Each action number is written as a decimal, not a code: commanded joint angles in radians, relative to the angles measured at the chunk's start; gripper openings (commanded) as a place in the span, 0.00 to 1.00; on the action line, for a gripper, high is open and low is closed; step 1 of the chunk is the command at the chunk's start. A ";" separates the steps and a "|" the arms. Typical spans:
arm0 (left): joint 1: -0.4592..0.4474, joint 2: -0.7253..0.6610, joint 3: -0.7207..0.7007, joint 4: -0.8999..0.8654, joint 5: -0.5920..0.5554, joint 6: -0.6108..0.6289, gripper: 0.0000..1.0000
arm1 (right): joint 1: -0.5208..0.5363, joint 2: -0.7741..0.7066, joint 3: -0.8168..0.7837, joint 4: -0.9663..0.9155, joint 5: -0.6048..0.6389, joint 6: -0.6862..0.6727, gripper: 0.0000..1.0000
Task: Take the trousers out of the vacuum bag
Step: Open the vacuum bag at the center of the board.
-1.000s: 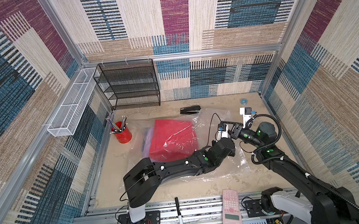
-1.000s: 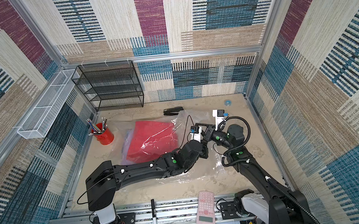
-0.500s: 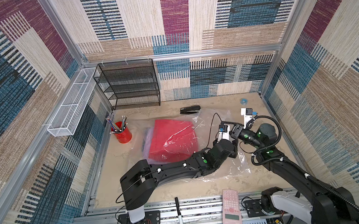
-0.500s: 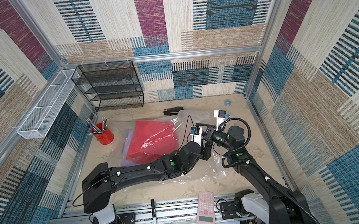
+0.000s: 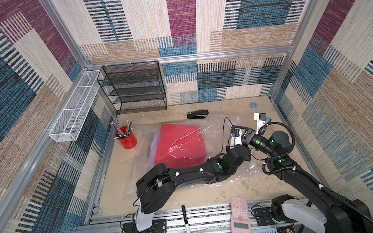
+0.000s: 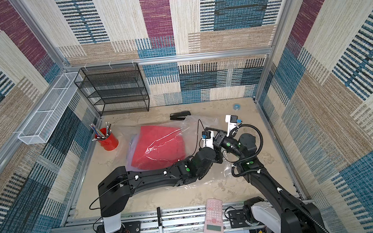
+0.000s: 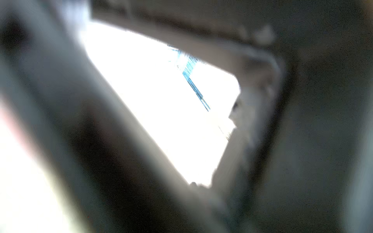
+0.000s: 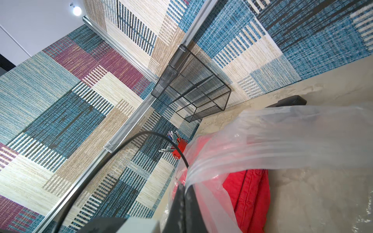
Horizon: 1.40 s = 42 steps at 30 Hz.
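The right gripper (image 8: 182, 198) is standing closed, its dark fingers pressed together on a gathered fold of the vacuum bag (image 8: 282, 129). In the right wrist view the clear film is fanning out from that pinch in tight pleats and arching above the cloth inside. In both top views the fingers are showing as a short black bar at the bag's right end, where the film is rising in a loose, glossy hump (image 5: 215, 128) (image 6: 187, 122).

The left gripper (image 5: 231, 145) is sitting just beside the right one, tucked under its own white wrist camera. Its fingertips are hidden there. The left wrist view is giving only dark, blurred shapes around a white glare. Its jaws are slightly apart, but it cannot be told whether they are touching the film.

The red trousers (image 5: 179, 145) are lying folded flat inside the bag, to the left of both grippers and near them. In both top views a stretch of bare film is showing between cloth and fingers. In the right wrist view their seamed fold (image 8: 252, 193) is lying just past the pinching fingers, under the lifted plastic. A narrow strip of lilac garment (image 5: 152, 148) is peeking out along their left edge, farther from the grippers.

The left arm (image 5: 185, 176) is stretching across the bag's near half. Its forearm is covering the near edge of the red cloth, and it cannot be told whether the arm is above the film or inside it.
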 commanded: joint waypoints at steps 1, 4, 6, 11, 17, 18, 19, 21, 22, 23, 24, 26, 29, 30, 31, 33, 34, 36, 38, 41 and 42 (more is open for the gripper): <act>0.001 0.013 0.013 -0.021 -0.065 0.022 0.04 | 0.004 -0.012 -0.004 0.063 -0.043 0.017 0.00; 0.001 0.006 -0.006 -0.017 -0.081 0.026 0.00 | 0.003 -0.020 -0.005 0.055 -0.039 0.012 0.00; 0.002 -0.005 -0.026 -0.003 -0.085 0.038 0.00 | 0.004 -0.024 -0.005 0.048 -0.034 0.009 0.00; 0.001 -0.082 -0.141 0.065 -0.055 0.088 0.00 | 0.004 -0.036 0.031 -0.080 -0.021 -0.073 0.07; 0.008 -0.256 -0.343 0.127 0.072 0.173 0.30 | 0.000 -0.028 0.089 -0.269 -0.036 -0.225 0.03; 0.012 -0.285 -0.372 0.128 0.104 0.172 0.40 | -0.001 -0.012 0.092 -0.264 -0.068 -0.225 0.03; 0.021 -0.314 -0.403 0.138 0.156 0.173 0.47 | -0.001 0.008 0.094 -0.248 -0.117 -0.221 0.02; 0.034 -0.362 -0.450 0.154 0.223 0.167 0.56 | -0.001 0.044 0.100 -0.207 -0.208 -0.207 0.01; 0.040 -0.383 -0.468 0.165 0.265 0.174 0.61 | 0.000 0.062 0.103 -0.179 -0.253 -0.193 0.01; 0.043 -0.394 -0.472 0.162 0.298 0.188 0.65 | -0.001 0.076 0.107 -0.161 -0.289 -0.188 0.01; 0.043 -0.403 -0.468 0.147 0.320 0.200 0.67 | 0.000 0.087 0.114 -0.150 -0.319 -0.182 0.01; 0.044 -0.406 -0.448 0.111 0.329 0.184 0.72 | 0.000 0.095 0.122 -0.133 -0.368 -0.178 0.01; 0.046 -0.385 -0.419 0.113 0.334 0.115 0.76 | 0.006 0.080 0.134 -0.140 -0.383 -0.191 0.03; 0.045 -0.375 -0.403 0.094 0.327 0.087 0.77 | 0.011 0.073 0.139 -0.157 -0.374 -0.200 0.04; 0.045 -0.364 -0.376 0.056 0.310 0.053 0.77 | 0.018 0.068 0.145 -0.170 -0.361 -0.205 0.04; 0.046 -0.350 -0.342 -0.002 0.272 -0.007 0.77 | 0.030 0.059 0.146 -0.169 -0.339 -0.201 0.04; 0.045 -0.348 -0.343 -0.005 0.252 -0.043 0.77 | 0.040 0.054 0.145 -0.167 -0.321 -0.198 0.04; 0.046 -0.348 -0.365 0.039 0.229 -0.080 0.78 | 0.061 0.047 0.142 -0.170 -0.280 -0.202 0.03; 0.046 -0.345 -0.370 0.052 0.210 -0.122 0.78 | 0.091 0.040 0.140 -0.183 -0.214 -0.213 0.03; 0.044 -0.341 -0.354 0.027 0.191 -0.164 0.77 | 0.142 0.033 0.136 -0.176 -0.119 -0.217 0.01; 0.043 -0.340 -0.343 -0.005 0.168 -0.188 0.77 | 0.157 0.033 0.133 -0.171 -0.091 -0.216 0.01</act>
